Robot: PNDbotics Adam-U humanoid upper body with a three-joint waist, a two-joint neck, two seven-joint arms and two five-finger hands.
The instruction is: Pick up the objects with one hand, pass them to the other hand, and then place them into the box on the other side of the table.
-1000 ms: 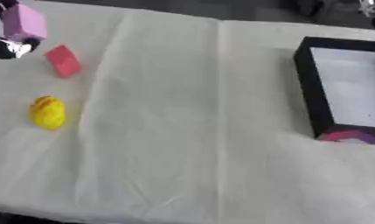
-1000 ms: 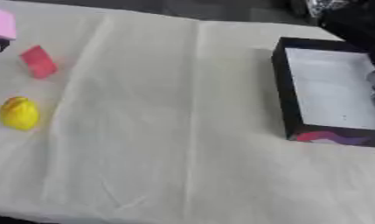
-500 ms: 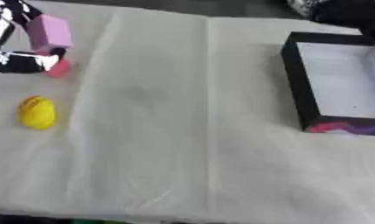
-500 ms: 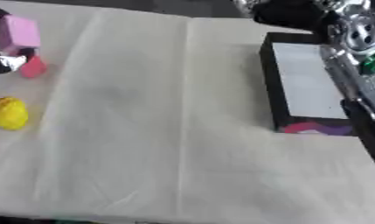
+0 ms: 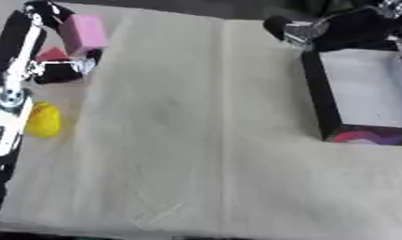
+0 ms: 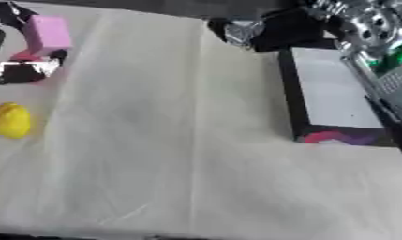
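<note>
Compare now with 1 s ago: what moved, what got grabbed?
The left hand has come down over the red block at the table's far left, still holding the pink block. The right hand has come in above the black box. The yellow object and box stayed put; the camera shifted.

left hand point(image 5: 60, 56): fingers curled, at the view's upper left
right hand point(image 6: 273, 30): upper right, finger state unclear
</note>
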